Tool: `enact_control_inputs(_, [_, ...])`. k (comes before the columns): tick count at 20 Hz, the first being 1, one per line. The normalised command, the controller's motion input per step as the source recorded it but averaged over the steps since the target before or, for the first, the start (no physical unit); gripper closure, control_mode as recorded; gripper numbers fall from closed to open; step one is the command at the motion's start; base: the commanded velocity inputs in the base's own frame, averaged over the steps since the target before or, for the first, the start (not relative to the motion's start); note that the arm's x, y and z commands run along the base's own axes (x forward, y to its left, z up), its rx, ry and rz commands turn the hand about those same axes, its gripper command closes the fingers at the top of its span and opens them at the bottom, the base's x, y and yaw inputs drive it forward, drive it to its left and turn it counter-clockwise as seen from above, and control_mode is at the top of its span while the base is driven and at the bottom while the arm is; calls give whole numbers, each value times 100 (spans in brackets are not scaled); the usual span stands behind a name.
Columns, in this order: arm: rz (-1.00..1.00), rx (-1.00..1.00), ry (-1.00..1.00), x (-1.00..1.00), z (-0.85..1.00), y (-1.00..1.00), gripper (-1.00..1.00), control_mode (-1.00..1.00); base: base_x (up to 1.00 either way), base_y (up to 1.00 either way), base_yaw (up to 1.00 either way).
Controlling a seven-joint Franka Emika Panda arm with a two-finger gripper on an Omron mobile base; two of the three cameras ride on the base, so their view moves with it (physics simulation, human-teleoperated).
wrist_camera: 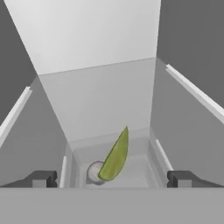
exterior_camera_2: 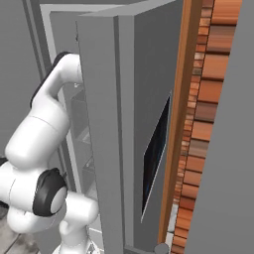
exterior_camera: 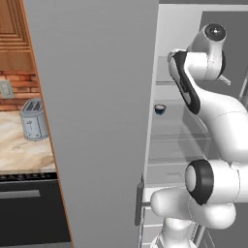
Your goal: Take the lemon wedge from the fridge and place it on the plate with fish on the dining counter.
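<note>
Starting at the left of the left base view, a grey toaster (exterior_camera: 33, 119) is sitting on the marbled kitchen worktop (exterior_camera: 22, 150) against a brick wall, with a dark oven front below it. Moving right, the fridge (exterior_camera: 101, 121) is standing with its big grey door swung open, and past that door the white interior and clear glass shelves are showing, a small dark bowl (exterior_camera: 160, 109) resting on one shelf. Further right again, the white arm is reaching up and into the compartment.

Now the hand view, and this is the relation that matters. On the left and right of the bottom edge the two dark tips of the end effector (wrist_camera: 111, 179) are standing wide apart, gripping nothing. Dead centre between them, and just beyond, the lemon wedge (wrist_camera: 115, 155) is lying on a clear glass fridge shelf (wrist_camera: 131, 173), yellow-green and slender. Its long axis is running from near-left up to far-right in this view, tilted off the line joining the tips, so I'm judging a squeeze across its narrow width would suit. A small round grey thing (wrist_camera: 94, 171) is sitting just beside its near end, touching or nearly so; I cannot tell what it is.

The surface is looking smooth, walled in on both sides, so room to either side is tight.
</note>
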Motion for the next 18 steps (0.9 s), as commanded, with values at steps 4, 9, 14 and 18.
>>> enact_control_inputs(4, [0, 0, 0, 24, -14, 0, -100, -100, 0, 0, 0])
enact_control_inputs(9, [0, 0, 0, 24, -15, -1, -100, -100, 0, 0, 0])
enact_control_inputs(14, [0, 0, 0, 23, -8, -5, -100, -100, 0, 0, 0])
enact_control_inputs(18, [0, 0, 0, 7, -8, -5, -100, -100, 0, 0, 0])
